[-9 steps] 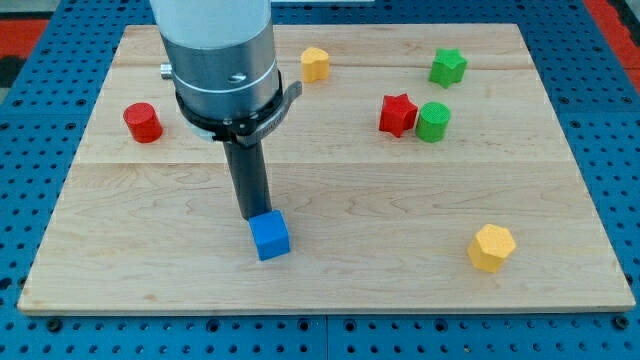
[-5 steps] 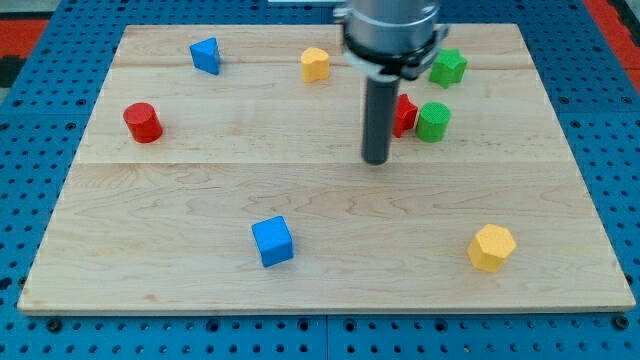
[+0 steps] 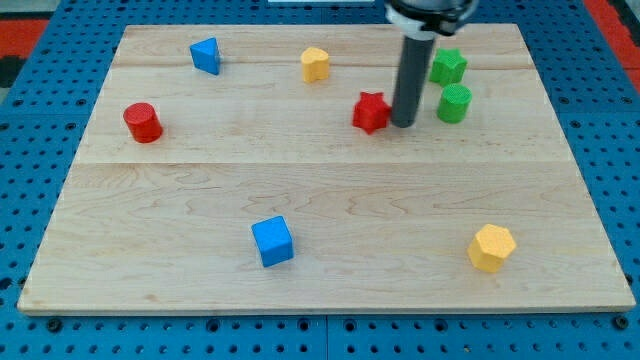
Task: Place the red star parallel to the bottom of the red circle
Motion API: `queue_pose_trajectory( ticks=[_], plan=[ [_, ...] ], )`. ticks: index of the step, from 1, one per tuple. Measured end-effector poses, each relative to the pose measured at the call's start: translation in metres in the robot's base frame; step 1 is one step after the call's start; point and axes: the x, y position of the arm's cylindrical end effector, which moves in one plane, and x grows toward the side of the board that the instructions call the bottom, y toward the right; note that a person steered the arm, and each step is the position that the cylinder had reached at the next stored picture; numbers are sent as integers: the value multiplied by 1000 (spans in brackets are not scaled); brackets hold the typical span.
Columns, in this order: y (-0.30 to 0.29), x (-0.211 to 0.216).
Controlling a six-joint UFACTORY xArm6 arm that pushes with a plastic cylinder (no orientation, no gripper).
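The red star (image 3: 371, 111) lies on the wooden board (image 3: 320, 280), right of centre near the view's top. My tip (image 3: 403, 124) stands right against the star's right side, between it and the green cylinder (image 3: 454, 103). The red circle (image 3: 143, 122), a short red cylinder, sits far off at the view's left, at about the same height as the star.
A green star (image 3: 448, 67) lies above the green cylinder. A yellow block (image 3: 315, 64) and a blue triangle (image 3: 206, 55) lie near the top. A blue cube (image 3: 272, 241) and a yellow hexagon (image 3: 492, 247) lie near the bottom.
My tip moved from the blue cube across to the right side of the red star. The star has slid left and the green cylinder has shifted right and up.
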Motion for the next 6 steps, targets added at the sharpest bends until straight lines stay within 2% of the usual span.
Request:
queue_pose_trajectory(
  ticks=[1, 2, 3, 4, 6],
  plan=[
    [-43, -12],
    [-13, -41],
    [-12, -55],
    [-48, -60],
    [-84, 19]
  ],
)
